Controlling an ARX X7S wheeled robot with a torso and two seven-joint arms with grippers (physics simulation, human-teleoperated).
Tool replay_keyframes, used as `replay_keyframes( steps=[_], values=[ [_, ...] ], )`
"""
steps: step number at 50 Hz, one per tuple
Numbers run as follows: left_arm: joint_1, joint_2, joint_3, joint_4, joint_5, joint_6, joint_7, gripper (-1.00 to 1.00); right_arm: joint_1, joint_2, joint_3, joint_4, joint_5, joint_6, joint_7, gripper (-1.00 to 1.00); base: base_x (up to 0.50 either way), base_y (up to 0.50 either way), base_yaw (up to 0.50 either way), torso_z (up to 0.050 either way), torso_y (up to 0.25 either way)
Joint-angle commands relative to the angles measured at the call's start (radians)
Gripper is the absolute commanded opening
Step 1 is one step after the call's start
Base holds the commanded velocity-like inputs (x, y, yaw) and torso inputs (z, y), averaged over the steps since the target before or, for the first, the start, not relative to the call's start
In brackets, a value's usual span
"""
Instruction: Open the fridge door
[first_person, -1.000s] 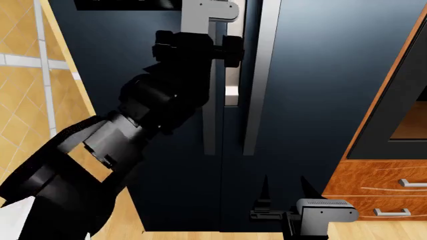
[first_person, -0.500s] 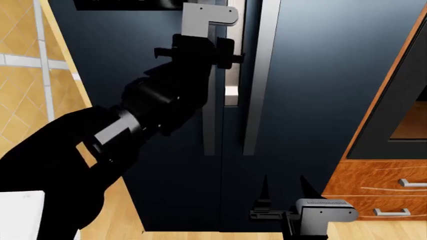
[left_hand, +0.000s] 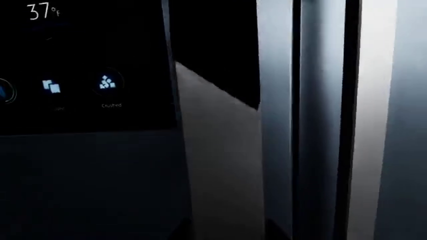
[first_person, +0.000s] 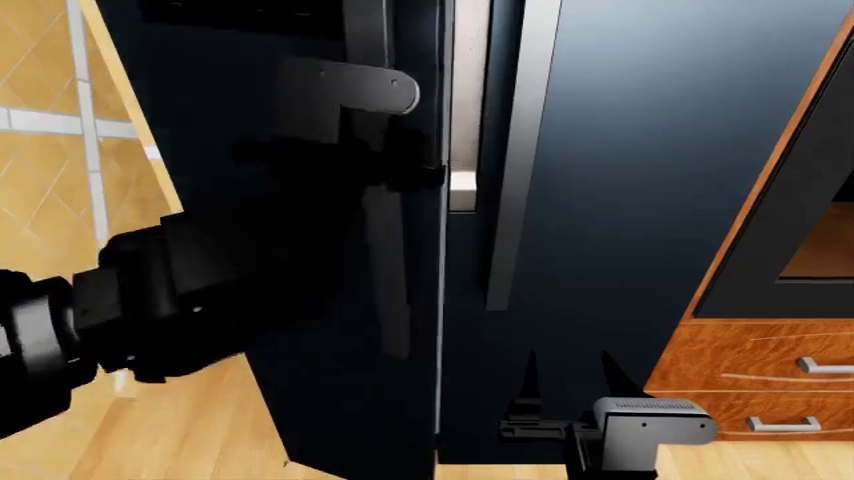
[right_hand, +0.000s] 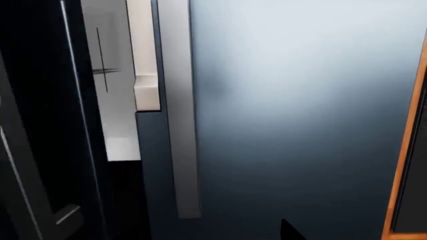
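Note:
The fridge is tall and glossy dark navy, with two doors. Its left door stands partly swung out, and white interior shows in the gap. My left gripper is at that door's vertical bar handle. In the left wrist view the grey handle fills the space between the dark fingertips. The right door is closed, its silver handle untouched. My right gripper hangs low in front of the fridge, open and holding nothing.
A lit display panel sits on the left door. Right of the fridge stand a black built-in oven and wooden drawers. A tiled wall and wooden floor lie to the left.
The left door has swung outward with my left gripper on its handle. My left arm has drawn back toward the left. The gap showing the interior widened. The right arm stayed still.

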Motion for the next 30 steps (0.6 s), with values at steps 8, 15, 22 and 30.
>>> replay_keyframes(
  steps=[8,15,22,30],
  values=[
    [-0.051,-0.543,-0.080,0.498,0.305,0.132,-0.175,-1.00,-0.002,0.007,-0.009,-0.004,-0.003,0.001,0.017,1.00,0.00,0.00,0.01,0.002,0.005],
    [-0.095,-0.743,-0.097,0.626,0.316,0.093,-0.192,-1.00,-0.003,0.009,-0.013,-0.006,-0.004,0.001,0.021,1.00,0.00,0.00,0.00,0.001,0.005],
    [-0.107,-0.872,-0.111,0.679,0.309,0.092,-0.205,-1.00,-0.006,0.009,-0.018,-0.010,-0.008,0.001,0.029,1.00,0.00,0.00,0.00,0.001,0.001],
    [-0.119,-1.023,-0.127,0.707,0.298,0.080,-0.208,-1.00,-0.006,0.009,-0.023,-0.012,-0.008,0.001,0.035,1.00,0.00,0.00,0.00,0.001,0.001]
  ],
)
